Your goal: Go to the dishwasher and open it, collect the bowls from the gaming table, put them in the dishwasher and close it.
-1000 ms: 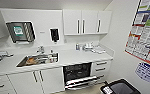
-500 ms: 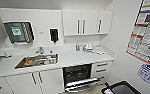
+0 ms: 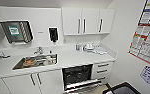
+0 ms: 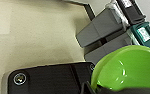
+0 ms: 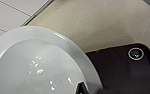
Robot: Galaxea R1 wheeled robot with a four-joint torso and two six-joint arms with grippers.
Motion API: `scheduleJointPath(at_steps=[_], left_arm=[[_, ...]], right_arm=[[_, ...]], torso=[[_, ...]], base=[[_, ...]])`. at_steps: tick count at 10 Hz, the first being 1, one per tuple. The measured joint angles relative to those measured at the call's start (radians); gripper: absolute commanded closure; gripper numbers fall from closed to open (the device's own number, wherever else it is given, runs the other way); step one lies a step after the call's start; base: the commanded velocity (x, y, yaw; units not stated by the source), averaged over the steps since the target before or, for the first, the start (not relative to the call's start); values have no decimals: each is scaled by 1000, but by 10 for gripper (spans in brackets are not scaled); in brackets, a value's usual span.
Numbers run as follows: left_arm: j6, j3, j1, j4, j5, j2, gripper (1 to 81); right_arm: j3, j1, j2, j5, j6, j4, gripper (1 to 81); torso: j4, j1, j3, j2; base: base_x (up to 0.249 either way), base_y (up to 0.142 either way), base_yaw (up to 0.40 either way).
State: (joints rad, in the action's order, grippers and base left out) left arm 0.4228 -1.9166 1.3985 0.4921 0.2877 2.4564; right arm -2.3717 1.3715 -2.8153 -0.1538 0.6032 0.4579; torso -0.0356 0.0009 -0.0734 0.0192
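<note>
The dishwasher [image 3: 77, 75] stands open under the white counter, its dark inside with racks showing. Its steel door [image 3: 82, 86] hangs folded down toward me. In the left wrist view a bright green bowl [image 4: 131, 67] sits at my left gripper [image 4: 91, 88], which is shut on its rim. In the right wrist view a white bowl [image 5: 36, 65] is large, with my right gripper [image 5: 82, 89] shut on its edge. Both bowls hang over beige floor. The gaming table is out of view.
A steel sink [image 3: 36, 61] holding dishes lies left of the dishwasher. White drawers [image 3: 103, 70] flank it on the right, beside a wall with posters [image 3: 146, 37]. A dark object [image 3: 121, 89] sits low at the right. Grey bins [image 4: 103, 30] stand on the floor.
The head view has barely shifted; the dark object at the lower right has crept slightly rightward. The dishwasher stays open.
</note>
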Motion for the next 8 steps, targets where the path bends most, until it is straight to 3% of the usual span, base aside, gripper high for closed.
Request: scheduleJointPath(at_steps=[4,8], left_arm=[[0,9,13,-1,1,0,811],[0,3,9,-2,3,1,811]], right_arm=[[-11,19,12,16,0,0,811],[-1,10,5,2,0,0,811]], torso=[[0,-1,0,1],[0,-1,0,1]], base=[[0,73,0],[0,0,0]])
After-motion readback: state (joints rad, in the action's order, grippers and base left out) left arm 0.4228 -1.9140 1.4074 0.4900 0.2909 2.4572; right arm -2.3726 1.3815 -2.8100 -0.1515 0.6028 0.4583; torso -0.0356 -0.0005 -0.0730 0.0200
